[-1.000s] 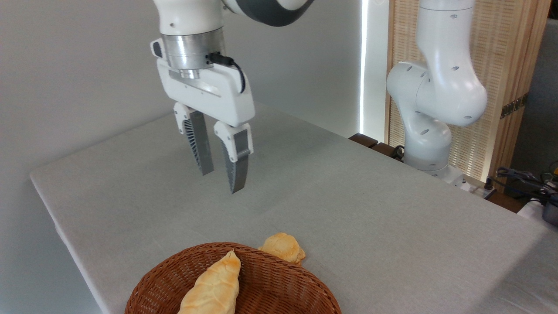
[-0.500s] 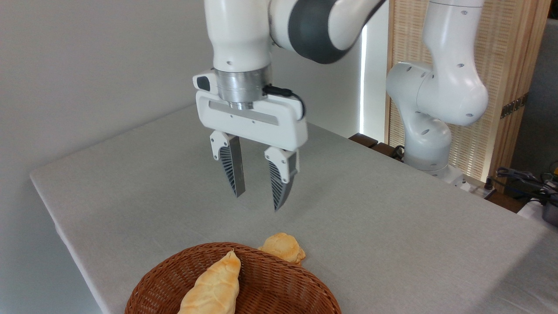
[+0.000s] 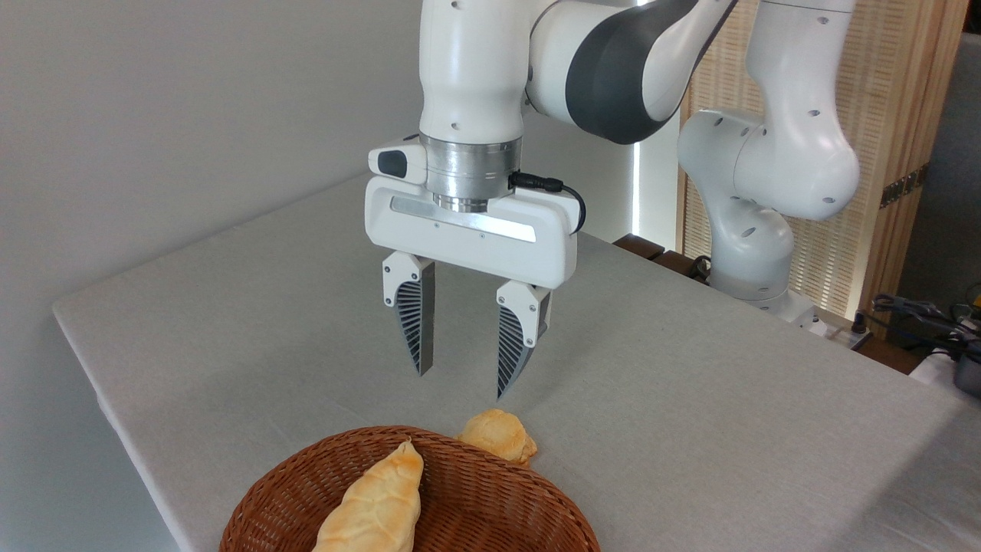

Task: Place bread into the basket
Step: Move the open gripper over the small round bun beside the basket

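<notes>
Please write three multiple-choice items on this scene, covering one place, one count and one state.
1. Where is the small rounded golden-orange bun?
A. on the table beside the round reddish-brown wicker basket
B. inside that basket
C. between the fingers

2. How many breads show?
A. one
B. two
C. three

3. How is the two-finger gripper?
A. shut on the bun
B. open, empty
C. resting in the basket

Answers: 1 A, it lies outside the far rim. 2 B, the bun plus the long pale-yellow pointed bread in the basket. 3 B, fingers apart, above the table.
</notes>
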Robot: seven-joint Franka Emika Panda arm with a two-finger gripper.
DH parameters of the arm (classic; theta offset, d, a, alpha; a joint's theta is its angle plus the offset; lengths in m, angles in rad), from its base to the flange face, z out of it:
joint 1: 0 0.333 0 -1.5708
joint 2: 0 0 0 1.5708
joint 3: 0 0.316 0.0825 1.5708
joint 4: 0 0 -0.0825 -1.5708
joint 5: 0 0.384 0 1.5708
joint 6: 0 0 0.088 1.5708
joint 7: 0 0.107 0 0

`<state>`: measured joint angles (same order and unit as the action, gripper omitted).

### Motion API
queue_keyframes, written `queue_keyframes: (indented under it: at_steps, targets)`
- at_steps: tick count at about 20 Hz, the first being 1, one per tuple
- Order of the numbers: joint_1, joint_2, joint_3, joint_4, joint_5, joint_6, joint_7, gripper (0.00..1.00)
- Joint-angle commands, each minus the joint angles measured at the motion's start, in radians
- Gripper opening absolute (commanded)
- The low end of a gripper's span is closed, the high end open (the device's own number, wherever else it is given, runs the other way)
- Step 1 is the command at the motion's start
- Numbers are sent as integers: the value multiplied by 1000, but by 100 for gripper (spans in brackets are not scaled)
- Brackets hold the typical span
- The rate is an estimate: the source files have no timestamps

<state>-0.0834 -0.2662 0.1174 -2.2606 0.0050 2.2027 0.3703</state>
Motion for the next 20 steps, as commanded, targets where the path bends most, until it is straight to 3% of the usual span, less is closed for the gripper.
queue_keyframes:
  at_steps: [1, 4, 11, 14, 20]
  targets:
    - [1, 5, 16, -16, 44, 28, 33, 100]
    - [1, 30, 16, -16, 82, 28, 30, 100]
    - [-1, 91, 15, -16, 113, 84, 32, 100]
    - [-1, 139, 15, -16, 176, 103, 33, 100]
    - [-7, 157, 13, -16, 179, 101, 59, 100]
